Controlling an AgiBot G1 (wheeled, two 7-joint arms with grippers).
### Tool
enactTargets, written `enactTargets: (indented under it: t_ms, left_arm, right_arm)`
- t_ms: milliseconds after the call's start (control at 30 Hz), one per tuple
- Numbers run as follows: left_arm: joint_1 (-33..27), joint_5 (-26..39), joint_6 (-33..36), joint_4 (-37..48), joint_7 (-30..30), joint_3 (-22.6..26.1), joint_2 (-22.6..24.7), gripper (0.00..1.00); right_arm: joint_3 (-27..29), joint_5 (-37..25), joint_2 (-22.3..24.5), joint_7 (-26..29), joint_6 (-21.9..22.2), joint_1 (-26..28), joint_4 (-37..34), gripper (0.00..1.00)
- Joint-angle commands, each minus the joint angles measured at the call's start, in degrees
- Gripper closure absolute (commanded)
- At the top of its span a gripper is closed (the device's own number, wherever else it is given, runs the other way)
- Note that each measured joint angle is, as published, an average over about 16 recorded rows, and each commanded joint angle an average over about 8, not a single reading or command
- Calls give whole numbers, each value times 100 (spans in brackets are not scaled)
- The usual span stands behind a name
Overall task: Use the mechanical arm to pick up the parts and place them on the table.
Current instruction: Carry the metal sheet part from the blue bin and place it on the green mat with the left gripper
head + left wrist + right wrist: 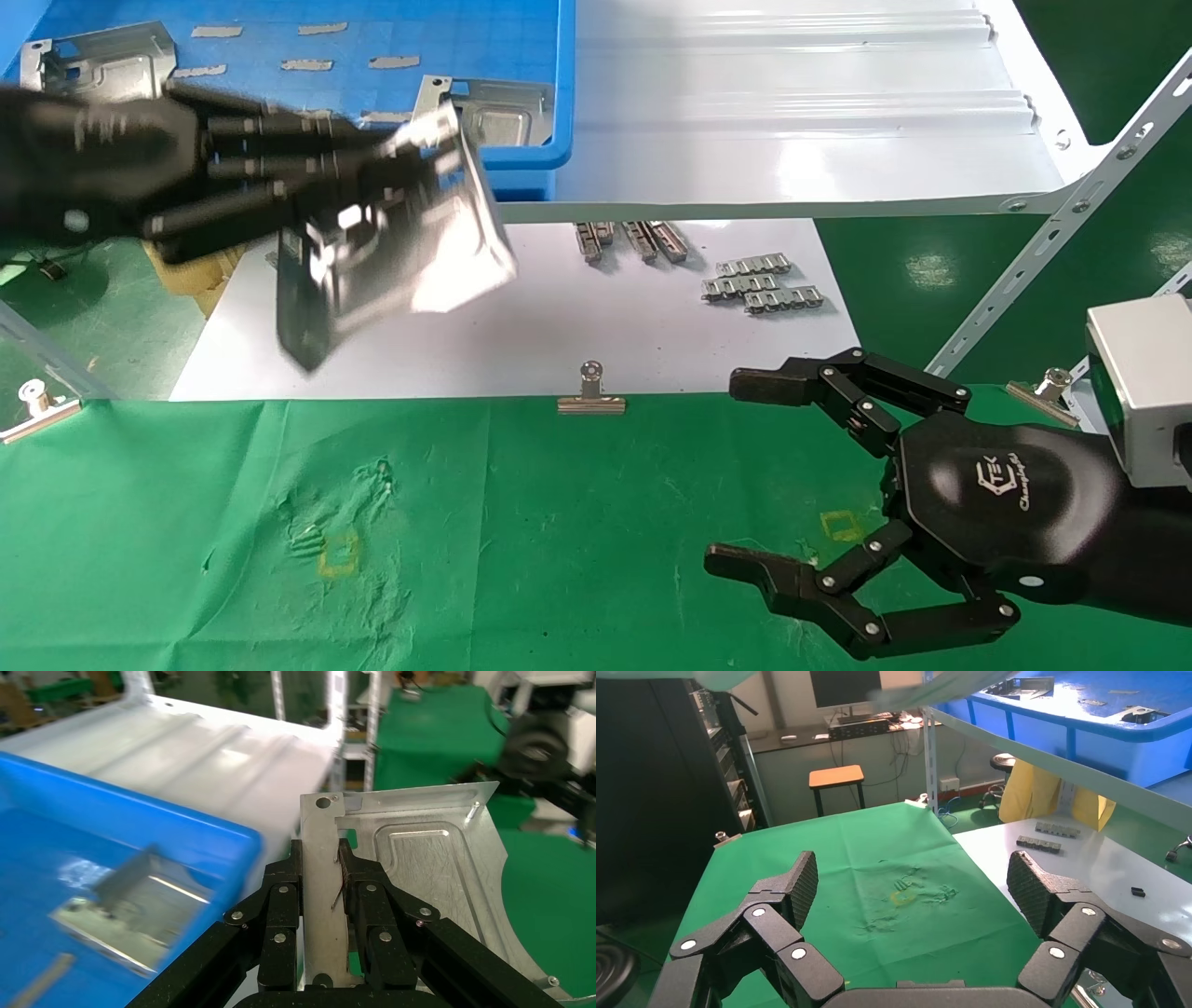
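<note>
Green cloth covers the bench (pixel 521 522) in the head view, where the left end effector (pixel 372 200) pinches a silver stamped bracket (pixel 410 252) in the air above the white sheet (pixel 577 326), just in front of the blue bin (pixel 521 84); the right end effector (pixel 801 475) hovers, fingers spread, over the cloth. From the left wrist, black fingers (pixel 281 917) clamp the bracket's (pixel 422 860) folded edge beside the bin (pixel 140 846). From the right wrist, the right end effector's (pixel 912 896) fingers stand wide apart above the cloth (pixel 877 860).

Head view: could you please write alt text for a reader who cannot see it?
The left pincer holds a shiny metal bracket above a white sheet, near a blue bin. The right pincer hangs open above the green cloth table.
</note>
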Motion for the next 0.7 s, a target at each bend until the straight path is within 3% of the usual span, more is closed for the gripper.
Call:
enactTargets:
  t_ms: [33, 300, 700]
  left_arm:
    - [166, -248, -3, -380, -29, 164, -193, 100]
    - [223, 298, -75, -555, 1217, 934, -469, 100]
    - [414, 1120, -106, 286, 2836, 1841, -218, 100]
  right_arm:
    - [0, 0, 0, 0, 0, 0, 0, 0]
    - [0, 0, 0, 0, 0, 0, 0, 0]
    - [0, 0, 0, 0, 0, 0, 0, 0]
